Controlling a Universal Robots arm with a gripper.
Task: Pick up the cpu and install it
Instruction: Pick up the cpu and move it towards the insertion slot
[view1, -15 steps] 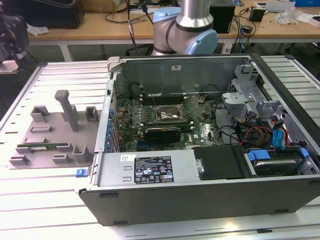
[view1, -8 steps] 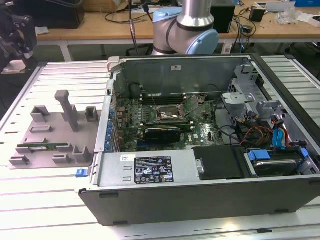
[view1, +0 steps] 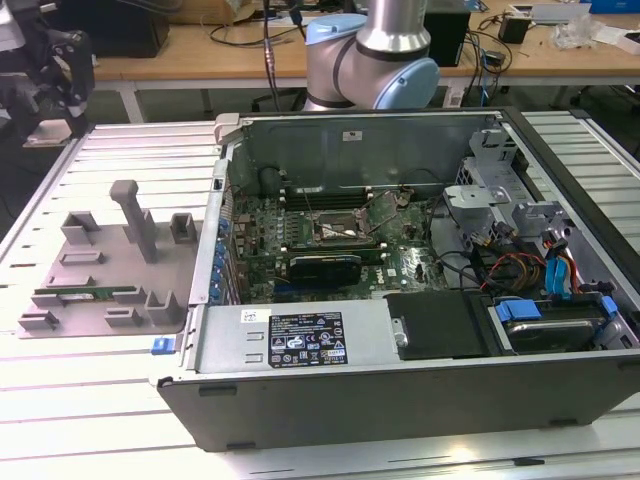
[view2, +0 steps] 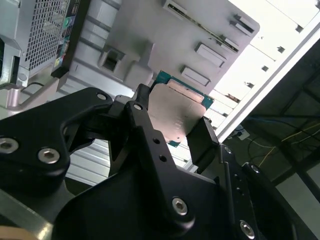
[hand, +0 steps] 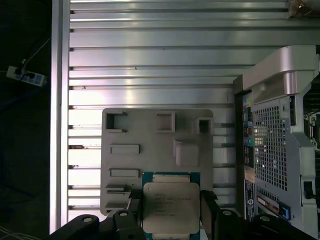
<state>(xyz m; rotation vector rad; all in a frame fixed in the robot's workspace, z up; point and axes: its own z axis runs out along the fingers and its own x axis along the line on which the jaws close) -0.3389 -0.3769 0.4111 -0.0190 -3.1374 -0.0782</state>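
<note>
The cpu (hand: 170, 206) (view2: 176, 114), a flat square chip with a silver-grey top and a green edge, sits between the two black fingers of my gripper (hand: 171, 214) (view2: 174, 120), which is shut on its opposite sides. Both wrist views show it held high above the grey parts fixture (hand: 150, 131) (view2: 140, 35). In the exterior view the open computer case (view1: 300, 345) lies on the table, and the motherboard's square socket (view1: 345, 228) stands uncovered in the middle of the board.
The grey fixture (view1: 100, 262) lies at the exterior view's left of the case, with a green memory stick (view1: 85, 295) in one slot. The arm's base (view1: 380, 50) rises behind the case. Cables and drive bays (view1: 545, 270) fill the case's right side.
</note>
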